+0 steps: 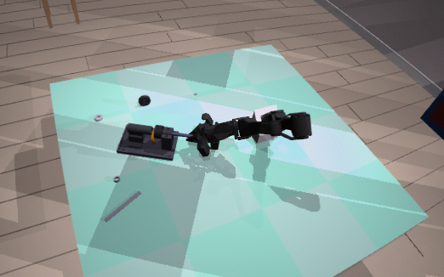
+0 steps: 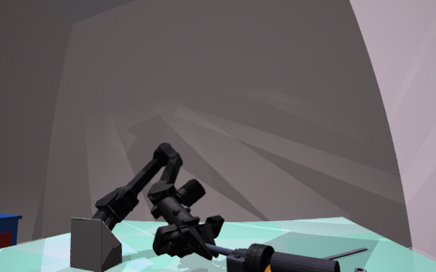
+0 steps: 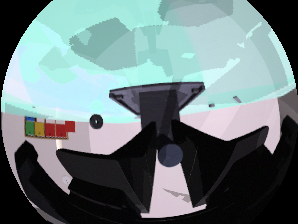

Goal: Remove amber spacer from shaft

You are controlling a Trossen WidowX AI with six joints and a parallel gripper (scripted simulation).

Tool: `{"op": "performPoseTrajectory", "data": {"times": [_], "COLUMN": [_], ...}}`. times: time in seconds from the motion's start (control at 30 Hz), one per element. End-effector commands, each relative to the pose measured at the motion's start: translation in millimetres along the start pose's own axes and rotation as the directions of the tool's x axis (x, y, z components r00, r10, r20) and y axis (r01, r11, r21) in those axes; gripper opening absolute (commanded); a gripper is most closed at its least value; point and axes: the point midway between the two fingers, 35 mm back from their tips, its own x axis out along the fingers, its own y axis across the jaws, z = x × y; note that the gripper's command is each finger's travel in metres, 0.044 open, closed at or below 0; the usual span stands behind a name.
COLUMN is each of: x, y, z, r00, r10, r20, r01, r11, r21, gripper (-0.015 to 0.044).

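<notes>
Spacer (image 1: 153,136) (image 2: 268,269) — amber; tbl. (image 1: 231,221) (image 2: 302,227) — teal

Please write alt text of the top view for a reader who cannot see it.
A black robot arm's gripper grips the shaft at the right of a dark fixture; the amber spacer sits low beside the fixture's long cylinder. Two small rings, a black wheel and a thin bar lie around it.

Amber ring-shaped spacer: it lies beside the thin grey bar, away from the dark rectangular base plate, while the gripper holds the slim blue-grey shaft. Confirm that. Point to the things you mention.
The spacer's place is wrong. The top view shows the amber ring-shaped spacer (image 1: 153,136) (image 2: 268,269) within the outline of the dark rectangular base plate (image 1: 150,154) (image 3: 122,94), away from the thin grey bar (image 1: 122,206) (image 2: 348,253). The gripper (image 1: 192,137) (image 2: 211,253) (image 3: 162,125) does hold the slim blue-grey shaft (image 1: 181,134) (image 2: 220,249) (image 3: 170,155).
</notes>
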Motion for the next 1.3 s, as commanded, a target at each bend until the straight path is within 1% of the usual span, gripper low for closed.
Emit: {"op": "performPoseTrajectory", "data": {"times": [0.0,1.27], "x": [-1.0,1.8], "y": [0.7,-0.5], "z": [0.8,-1.7], "r00": [1.0,1.0], "r10": [0.001,0.001], "r20": [0.0,0.0], "r01": [-0.001,-0.001], "r11": [1.0,1.0], "r21": [0.006,0.006], "gripper": [0.0,0.0]}}
